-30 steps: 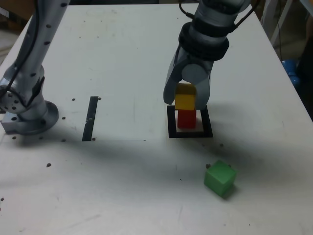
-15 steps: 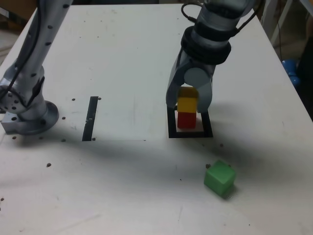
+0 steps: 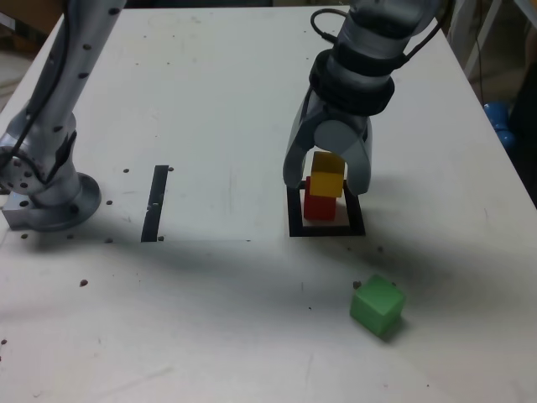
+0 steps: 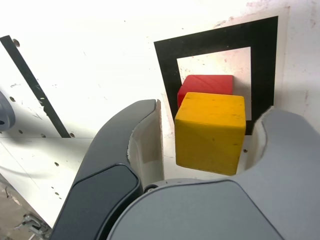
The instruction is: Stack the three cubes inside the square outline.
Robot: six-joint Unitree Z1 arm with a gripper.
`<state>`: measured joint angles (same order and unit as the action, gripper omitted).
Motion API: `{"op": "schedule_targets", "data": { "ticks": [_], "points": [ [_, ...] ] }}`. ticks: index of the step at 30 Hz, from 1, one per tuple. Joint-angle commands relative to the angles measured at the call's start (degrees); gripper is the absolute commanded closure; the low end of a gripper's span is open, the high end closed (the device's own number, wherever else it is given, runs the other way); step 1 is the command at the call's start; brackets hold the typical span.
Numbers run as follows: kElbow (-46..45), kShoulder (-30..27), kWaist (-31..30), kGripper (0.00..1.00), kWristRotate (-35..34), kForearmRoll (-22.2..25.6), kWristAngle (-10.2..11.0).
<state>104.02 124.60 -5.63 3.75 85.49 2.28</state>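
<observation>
The yellow cube (image 3: pixel 327 174) rests on the red cube (image 3: pixel 319 206), slightly askew, inside the black square outline (image 3: pixel 327 229). My gripper (image 3: pixel 328 183) is open and straddles the yellow cube, one finger on each side. In the wrist view a gap shows between one finger (image 4: pixel 145 135) and the yellow cube (image 4: pixel 211 131); the other finger is close to the cube's far face. The red cube (image 4: pixel 207 83) peeks out below it within the square outline (image 4: pixel 167 70). The green cube (image 3: pixel 377 306) lies alone on the table, nearer the front, toward the exterior view's right.
A narrow black strip (image 3: pixel 156 201) is stuck on the white table at the exterior view's left of the outline. The arm's base (image 3: pixel 50 197) stands at the far left. A blue object (image 3: pixel 497 122) sits beyond the table's right edge.
The gripper held the yellow cube on the red one, then its fingers spread apart and let go. The green cube has not moved.
</observation>
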Motion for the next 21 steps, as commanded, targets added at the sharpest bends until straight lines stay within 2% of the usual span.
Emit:
{"op": "schedule_targets", "data": {
  "ticks": [1, 9, 21],
  "points": [
    [0.0, -1.3, -0.3, 0.0, 0.0, 0.1, 0.6],
    [3.5, -4.4, -3.7, 0.0, 0.0, 1.7, 5.5],
    [11.6, -3.8, -11.0, 0.0, 8.5, 3.8, 9.4]
  ]
}}
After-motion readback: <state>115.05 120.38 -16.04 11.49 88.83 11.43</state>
